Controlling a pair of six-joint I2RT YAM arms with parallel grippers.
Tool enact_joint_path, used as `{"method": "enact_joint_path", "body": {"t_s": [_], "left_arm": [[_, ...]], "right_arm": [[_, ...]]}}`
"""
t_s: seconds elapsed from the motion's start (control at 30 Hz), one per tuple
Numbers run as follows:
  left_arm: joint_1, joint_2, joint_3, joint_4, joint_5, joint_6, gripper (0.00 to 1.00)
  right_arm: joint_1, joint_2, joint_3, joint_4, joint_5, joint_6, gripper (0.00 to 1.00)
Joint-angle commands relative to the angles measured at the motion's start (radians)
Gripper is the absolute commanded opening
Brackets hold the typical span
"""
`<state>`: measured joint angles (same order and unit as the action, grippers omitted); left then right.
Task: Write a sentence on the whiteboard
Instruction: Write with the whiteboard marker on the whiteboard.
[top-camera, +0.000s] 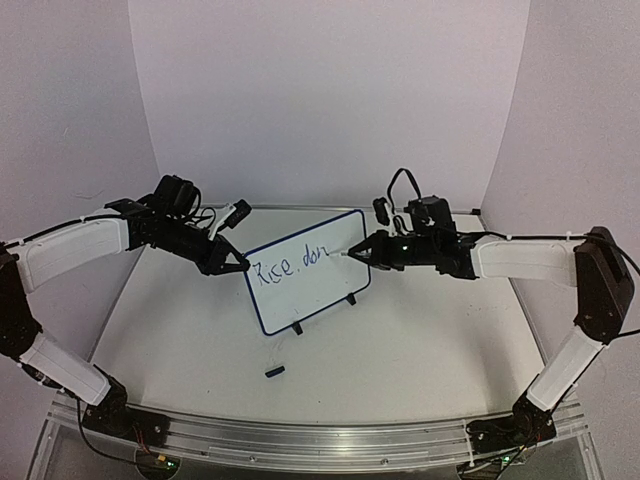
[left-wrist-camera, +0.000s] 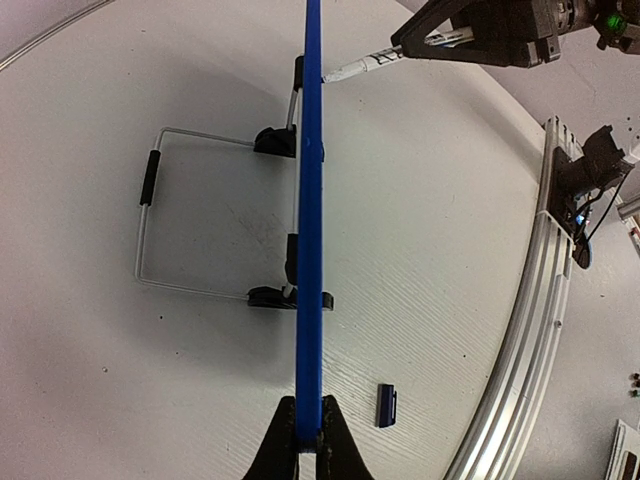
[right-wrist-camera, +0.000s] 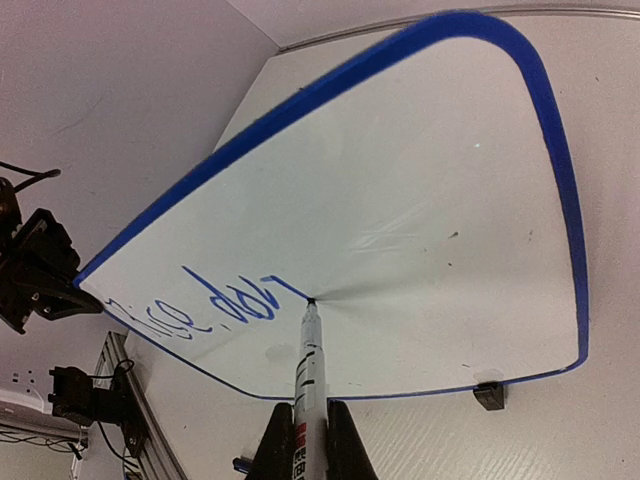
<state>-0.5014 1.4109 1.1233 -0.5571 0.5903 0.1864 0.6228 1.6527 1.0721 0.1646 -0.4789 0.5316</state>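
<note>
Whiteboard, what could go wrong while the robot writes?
The small blue-framed white whiteboard is pinched only at one edge by the left jaws, so a push from the white marker pen might twist it. The pen tip is just past the middle of the board, so this line might run out of room.

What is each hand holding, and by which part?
The left hand clamps the whiteboard by its left side edge. The right hand grips a marker by its barrel, with the tip touching the board.
</note>
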Motion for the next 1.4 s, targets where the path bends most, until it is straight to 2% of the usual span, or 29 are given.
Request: {"method": "enact_joint_path", "body": {"t_s": [0.0, 0.57, 1.37], "left_arm": [[-0.011, 0.016, 0.013, -0.028, 0.005, 0.008, 0.00], [-0.011, 0.019, 0.014, -0.028, 0.006, 0.007, 0.00], [-0.011, 0.019, 0.015, -0.028, 0.010, 0.008, 0.00]], "right_arm": [[-0.008, -0.024, -0.032, 0.028, 0.027, 0.016, 0.00], [-0.007, -0.120, -0.023, 0.035, 0.005, 0.019, 0.00], [-0.007, -0.023, 0.057, 0.049, 0.027, 0.011, 0.00]]}}
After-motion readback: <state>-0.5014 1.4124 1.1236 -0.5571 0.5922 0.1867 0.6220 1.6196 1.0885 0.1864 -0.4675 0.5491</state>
